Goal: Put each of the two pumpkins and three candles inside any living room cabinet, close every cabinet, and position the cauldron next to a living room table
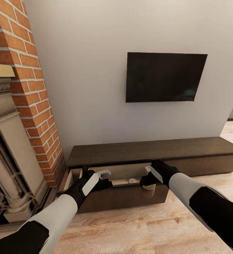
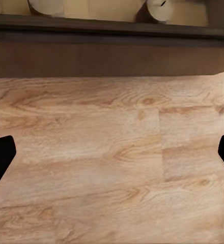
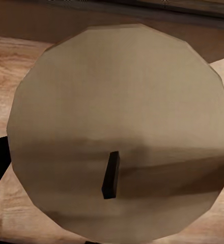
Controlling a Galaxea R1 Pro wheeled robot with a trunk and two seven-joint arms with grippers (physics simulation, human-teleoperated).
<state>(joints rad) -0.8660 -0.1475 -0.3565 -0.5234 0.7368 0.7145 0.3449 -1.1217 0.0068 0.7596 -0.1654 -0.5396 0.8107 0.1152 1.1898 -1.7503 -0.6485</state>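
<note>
The cabinet [image 1: 155, 150] runs along the wall, and its left drawer [image 1: 123, 199] is pulled out, showing a pale inside. My right gripper [image 1: 148, 179] is shut on a tan candle [image 3: 117, 101] and holds it over the drawer's front edge. The candle's dark wick [image 3: 110, 175] faces the right wrist camera. In the head view this candle [image 1: 149, 186] hangs just under the gripper. My left gripper [image 1: 105, 177] hovers open over the floor just in front of the drawer, with nothing between its fingers [image 2: 0, 160]. Two more candles [image 2: 46, 6] [image 2: 160, 9] stand inside the drawer.
A brick chimney and stone fireplace [image 1: 14, 141] stand close on the left, beside the drawer's end. A black TV [image 1: 164, 77] hangs on the wall above the cabinet. Pale wood floor [image 1: 130, 229] lies in front of the drawer.
</note>
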